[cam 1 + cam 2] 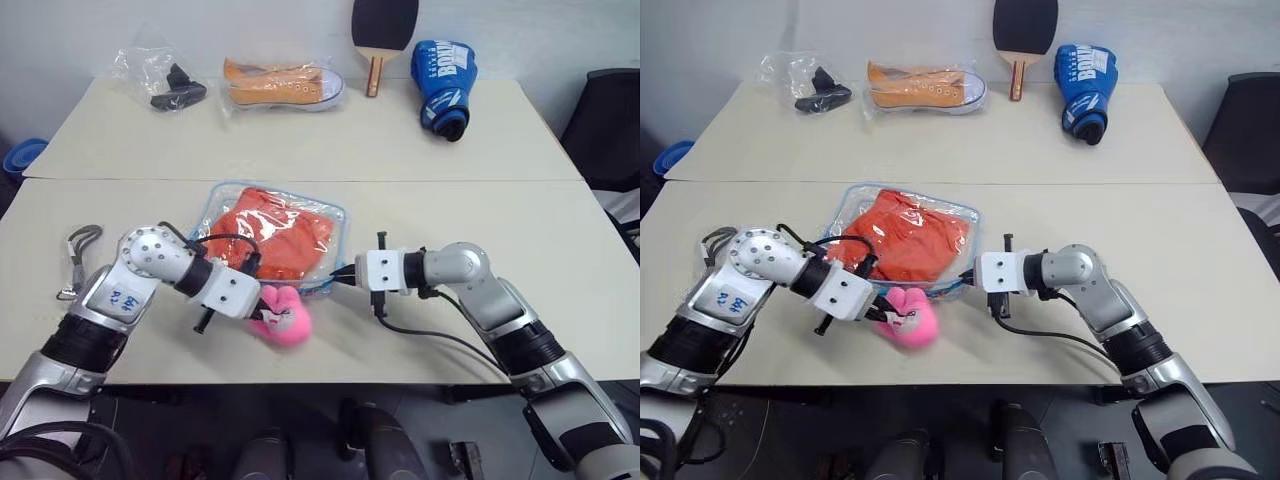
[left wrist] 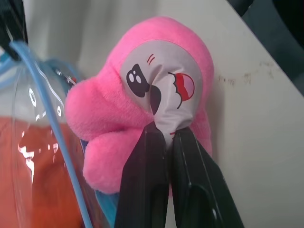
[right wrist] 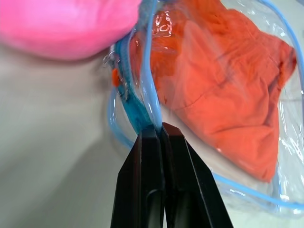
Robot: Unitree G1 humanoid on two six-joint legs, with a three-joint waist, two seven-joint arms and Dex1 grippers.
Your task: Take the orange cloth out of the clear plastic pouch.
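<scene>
While the orange cloth [image 1: 272,236] is still lying inside the clear pouch [image 1: 335,215] on the desk [image 1: 480,150], the step in hand looks like getting a hold on the pouch's mouth so it can be opened. The right claw [image 3: 159,127] has its two black fingers pressed together on the light blue edging at the pouch's near corner, with the cloth just beyond the tips behind the clear wall. The left claw [image 2: 164,133] is pinching the face patch of a pink plush toy [image 2: 142,95], which lies against the pouch's blue edge right beside that claw. The next move probably calls for the left claw to let go of the toy or carry it aside, then take the opposite lip, so the two claws can spread the opening and one can reach the cloth. The pouch lies flat, its long axis running roughly left to right, along the desk's near edge, mouth nearest the claws.
</scene>
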